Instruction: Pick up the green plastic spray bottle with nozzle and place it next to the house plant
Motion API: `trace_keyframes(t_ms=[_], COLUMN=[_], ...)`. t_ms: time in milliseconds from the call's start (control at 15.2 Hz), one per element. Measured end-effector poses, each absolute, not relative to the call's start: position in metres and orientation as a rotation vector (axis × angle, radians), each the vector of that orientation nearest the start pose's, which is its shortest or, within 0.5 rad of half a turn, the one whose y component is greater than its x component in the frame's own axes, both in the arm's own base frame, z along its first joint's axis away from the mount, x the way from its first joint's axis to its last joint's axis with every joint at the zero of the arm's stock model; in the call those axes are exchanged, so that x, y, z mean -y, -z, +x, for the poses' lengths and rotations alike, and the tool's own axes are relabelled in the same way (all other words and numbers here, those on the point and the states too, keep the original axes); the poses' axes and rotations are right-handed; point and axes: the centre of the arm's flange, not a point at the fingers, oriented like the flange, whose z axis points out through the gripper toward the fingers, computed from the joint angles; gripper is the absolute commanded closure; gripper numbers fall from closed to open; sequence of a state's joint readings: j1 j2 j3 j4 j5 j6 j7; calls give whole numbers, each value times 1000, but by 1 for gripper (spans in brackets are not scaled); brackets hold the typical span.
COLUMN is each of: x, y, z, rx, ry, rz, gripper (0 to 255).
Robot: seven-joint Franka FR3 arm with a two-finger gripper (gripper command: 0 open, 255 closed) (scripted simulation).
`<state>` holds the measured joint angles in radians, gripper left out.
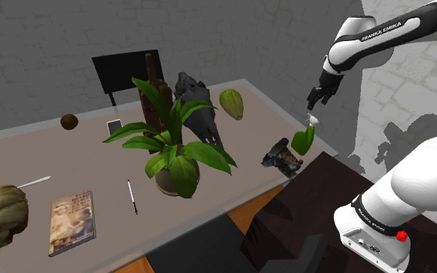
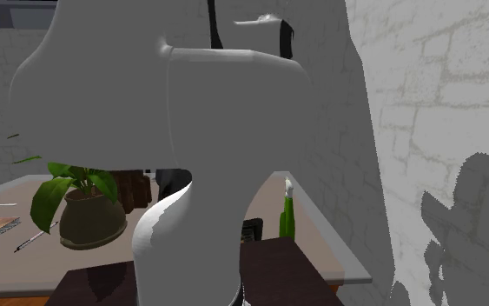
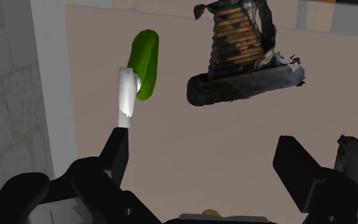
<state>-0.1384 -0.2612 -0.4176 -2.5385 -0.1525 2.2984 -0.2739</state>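
White arm (image 1: 410, 186), blk joints, blk fingers (image 3: 117, 153).

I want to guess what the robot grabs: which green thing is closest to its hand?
The green spray bottle with the white nozzle, just below the gripper. The green oval thing and the potted plant sit farther off.

We see the green spray bottle (image 1: 303, 138), white nozzle up, standing near the table (image 1: 77, 159) edge, well apart from the leafy potted house plant (image 1: 174, 151).
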Motion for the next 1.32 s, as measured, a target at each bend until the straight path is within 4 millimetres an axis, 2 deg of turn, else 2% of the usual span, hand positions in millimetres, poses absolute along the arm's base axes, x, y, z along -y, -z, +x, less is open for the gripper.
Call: trace_keyframes(t_ms=[264, 462, 528, 990, 1320], x=[263, 292, 297, 302, 301], y=[-321, -285, -280, -243, -235], z=[372, 370, 370, 370, 371], rx=[-299, -326, -331, -335, -335], ry=[-19, -36, -39, -42, -41], rz=[-3127, -3117, -3115, -3114, -3114], gripper=[0, 0, 0, 0, 0])
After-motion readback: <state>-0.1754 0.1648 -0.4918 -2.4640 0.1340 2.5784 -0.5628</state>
